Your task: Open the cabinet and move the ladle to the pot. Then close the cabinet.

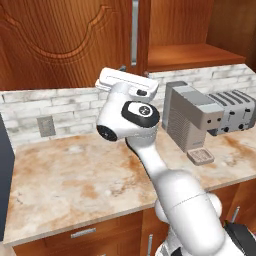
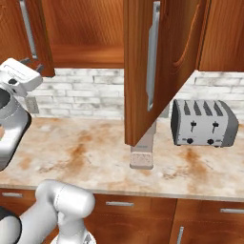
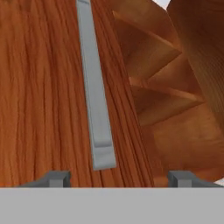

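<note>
I hold my jaws (image 3: 118,177) wide apart around the lower end of the silver handle (image 3: 94,87) of the left door of the cabinet (image 1: 55,35), because I must pull this door, while the right door (image 2: 162,62) already hangs open above the desk (image 1: 75,175).

Our arm (image 1: 165,180) rises from the base, elbow bent, wrist (image 1: 131,117) raised high and hand (image 1: 127,82) reaching forward, while our gripper (image 3: 119,177) holds its two dark fingertips (image 3: 56,178) spread wide apart, clasping nothing.
</note>
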Controlling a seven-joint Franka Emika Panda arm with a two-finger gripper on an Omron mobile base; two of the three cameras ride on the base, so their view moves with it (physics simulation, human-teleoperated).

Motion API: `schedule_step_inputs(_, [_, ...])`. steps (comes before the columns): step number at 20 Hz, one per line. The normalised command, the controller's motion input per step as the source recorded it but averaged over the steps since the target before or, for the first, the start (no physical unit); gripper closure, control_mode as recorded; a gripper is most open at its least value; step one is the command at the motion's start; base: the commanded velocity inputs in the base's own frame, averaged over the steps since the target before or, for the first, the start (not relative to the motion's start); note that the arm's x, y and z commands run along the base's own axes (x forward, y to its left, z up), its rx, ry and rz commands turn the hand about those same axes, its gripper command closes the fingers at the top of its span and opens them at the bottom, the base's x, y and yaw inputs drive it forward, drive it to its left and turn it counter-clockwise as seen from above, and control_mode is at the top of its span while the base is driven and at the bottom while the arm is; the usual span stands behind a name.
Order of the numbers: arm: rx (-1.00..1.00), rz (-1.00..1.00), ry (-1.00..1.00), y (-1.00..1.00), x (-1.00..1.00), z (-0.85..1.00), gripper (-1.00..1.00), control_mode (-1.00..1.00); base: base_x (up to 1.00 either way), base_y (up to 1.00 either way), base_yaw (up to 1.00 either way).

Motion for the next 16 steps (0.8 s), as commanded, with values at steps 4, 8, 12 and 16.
schedule_step_inputs(4, [0.1,0.18,-0.01,-0.02,1.0,0.0,-1.0,-1.0,0.0,0.0,0.0])
schedule_step_inputs(8, [0.09,0.18,-0.01,0.0,0.94,0.0,-1.0,-1.0,0.0,0.0,0.0])
schedule_step_inputs(12, [0.07,0.17,-0.03,0.0,0.66,0.0,-1.0,-1.0,0.0,0.0,0.0])
schedule_step_inputs(16, [0.05,0.14,-0.03,0.0,0.53,0.0,-1.0,-1.0,0.0,0.0,0.0])
